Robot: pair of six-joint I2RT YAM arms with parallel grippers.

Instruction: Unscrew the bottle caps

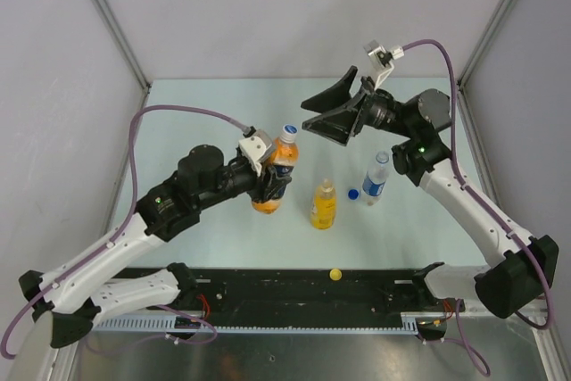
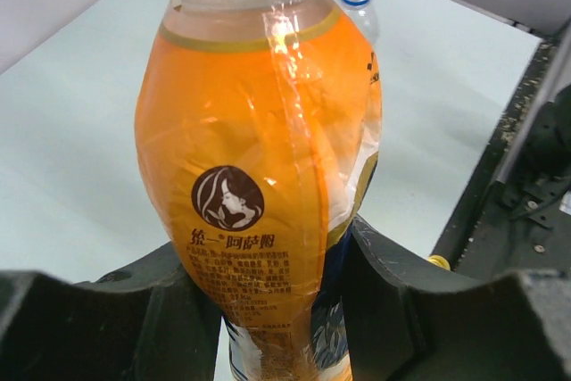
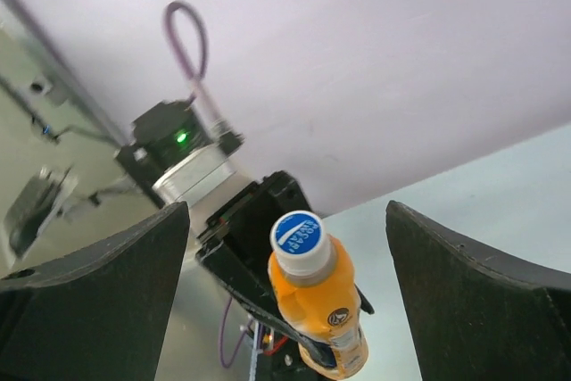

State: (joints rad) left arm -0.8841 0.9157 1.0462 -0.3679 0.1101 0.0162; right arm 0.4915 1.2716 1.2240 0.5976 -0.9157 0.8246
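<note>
centrally, left gripper [image 1: 270, 186] clamps orange-liquid plastic bottle [image 1: 284, 162] w/ white round cap [image 1: 289, 130]; right gripper [image 1: 314, 111], upper right, gapes wide.

A pale green table [image 1: 268, 243] is closed in by plain grey walls [image 1: 294, 6]. Its near edge is lined by a black strip [image 1: 285, 285].

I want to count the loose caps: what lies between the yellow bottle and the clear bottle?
A small blue cap lies there, loose, nearer the clear bottle than the yellow bottle. The top view shows it.
</note>
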